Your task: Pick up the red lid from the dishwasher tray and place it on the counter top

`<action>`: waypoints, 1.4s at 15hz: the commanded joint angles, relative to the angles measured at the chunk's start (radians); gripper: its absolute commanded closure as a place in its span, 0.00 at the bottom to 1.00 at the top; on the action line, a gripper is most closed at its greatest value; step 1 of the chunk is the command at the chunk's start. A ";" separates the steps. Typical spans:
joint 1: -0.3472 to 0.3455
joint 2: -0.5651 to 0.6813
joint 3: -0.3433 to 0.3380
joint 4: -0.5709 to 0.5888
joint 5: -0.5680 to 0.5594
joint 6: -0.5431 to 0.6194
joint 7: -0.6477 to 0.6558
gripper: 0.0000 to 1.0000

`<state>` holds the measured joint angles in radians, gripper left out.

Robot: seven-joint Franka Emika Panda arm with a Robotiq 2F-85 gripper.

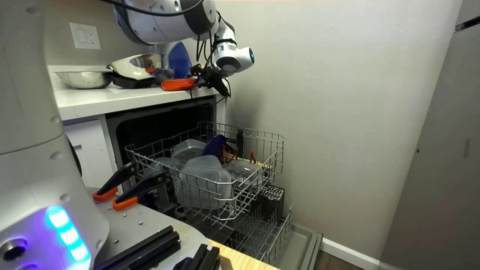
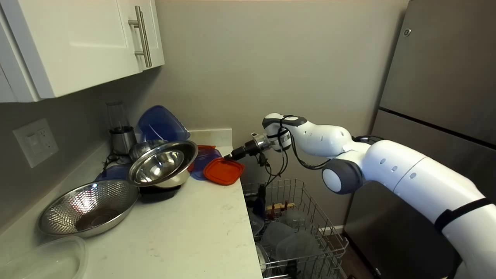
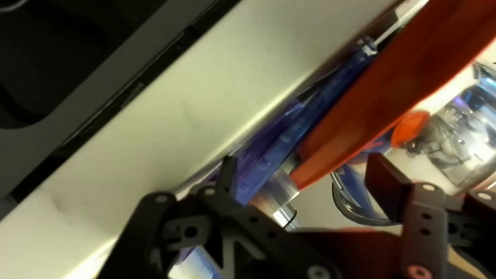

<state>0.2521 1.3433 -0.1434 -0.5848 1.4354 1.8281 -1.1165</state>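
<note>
- Location: kitchen corner with a plain grey wall (image 1: 330,93); white table (image 2: 201,228), thick front edge, above an open dishwasher (image 1: 161,122). The dishwasher tray (image 1: 225,183) is pulled out, loaded with clear containers (image 1: 204,183).
- Markings: a round badge (image 2: 407,32) on the grey refrigerator (image 2: 430,89) shows in an exterior view only; lettering too small to read.
- Red lid: the red lid (image 2: 223,171) is on the table at its far end, near the front edge, overlapping a flat blue lid (image 2: 205,161).
- Grasp: the hand (image 3: 301,164) is spread, fingers well apart in the wrist view. One end of the red lid shows in the gap; whether it touches either finger cannot be told.
- Both exterior views: perforated colander (image 2: 77,205), switch plate (image 2: 35,142).
- In an exterior view alone: overhead cabinet (image 2: 89,42) with bar handles (image 2: 142,37); a clear container (image 2: 46,259) on the table's near part.
- In an exterior view alone: blue-lit arm base (image 1: 56,202), two orange-tipped black clamps (image 1: 144,187), slotted black basket (image 1: 270,200) below the dishwasher tray.
</note>
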 commanded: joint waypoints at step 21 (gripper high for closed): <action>0.327 -0.266 -0.380 -0.405 -0.153 0.240 0.171 0.00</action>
<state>0.4981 1.1944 -0.4713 -0.7915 1.3285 2.0455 -0.9622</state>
